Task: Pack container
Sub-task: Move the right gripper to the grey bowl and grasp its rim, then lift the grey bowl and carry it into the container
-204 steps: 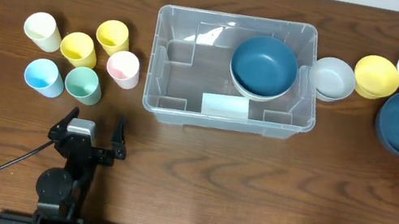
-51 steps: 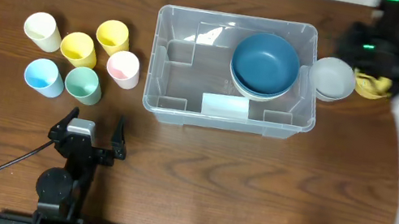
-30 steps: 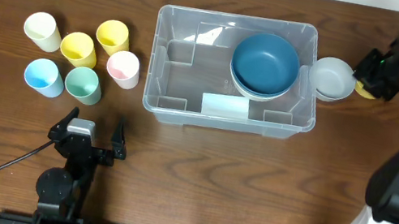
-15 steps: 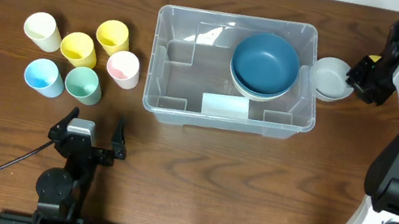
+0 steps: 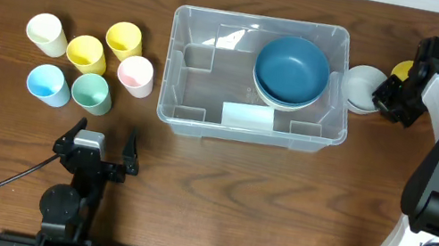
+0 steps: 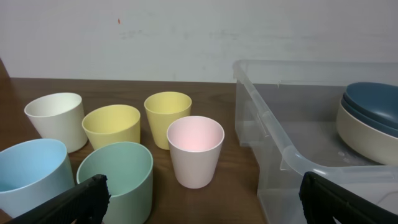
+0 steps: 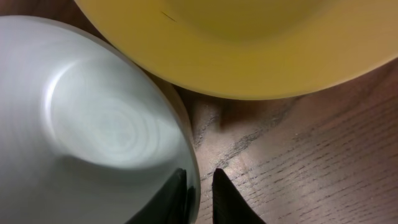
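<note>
The pale grey bowl [image 7: 93, 124], its rim between the right gripper's closing fingers, is best lifted level, clear of the yellow bowl [image 7: 249, 50], and carried over the wall of the container [image 5: 173, 61] set mid-table near the far edge.

Overhead top-down; wrists low, right seemingly nearest.

Clear plastic rectangular bin [image 5: 208, 85]: 9 o'clock half bare, open from above. Stacked dark-blue round bowls [image 5: 292, 68] fill 3 o'clock half.
Six pastel plastic cups [image 5: 87, 53] crowd bin's 9 o'clock side.
Pale grey round bowl [image 5: 360, 84] just beside bin at 3 o'clock. Yellow round bowl [image 5: 403, 70] beyond it, gap narrow.
Brown wooden table [image 5: 279, 197] at bin's 6 o'clock open.
</note>
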